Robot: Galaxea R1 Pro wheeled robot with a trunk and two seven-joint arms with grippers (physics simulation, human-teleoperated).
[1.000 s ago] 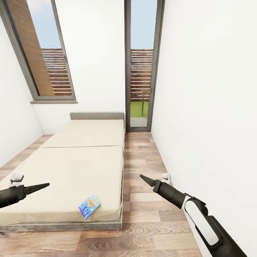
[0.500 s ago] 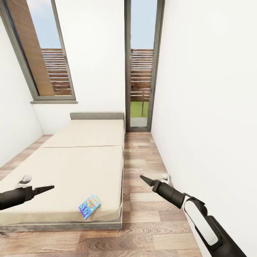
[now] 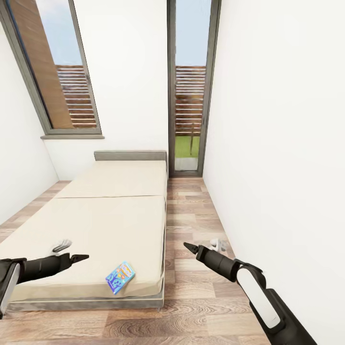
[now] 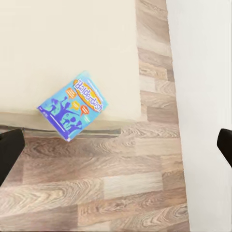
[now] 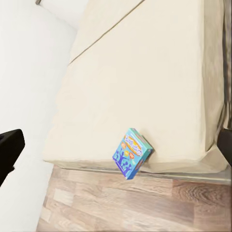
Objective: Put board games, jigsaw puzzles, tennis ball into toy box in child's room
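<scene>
Reaching in, both arms have moved closer since a second ago; the blue board game [image 3: 120, 276] lies on the bed [image 3: 110, 225] corner between the left claw [image 3: 79, 258] and right claw [image 3: 190, 247], both apart and empty; pickup seems near.

A blue board game [image 3: 120, 276] lies flat on the beige mattress of the bed [image 3: 110, 211], at the near foot edge close to the corner beside the wood floor. Its lid shows purple figures, orange patches and slanted lettering. It sits skewed to the mattress edge, one corner just reaching over it
</scene>
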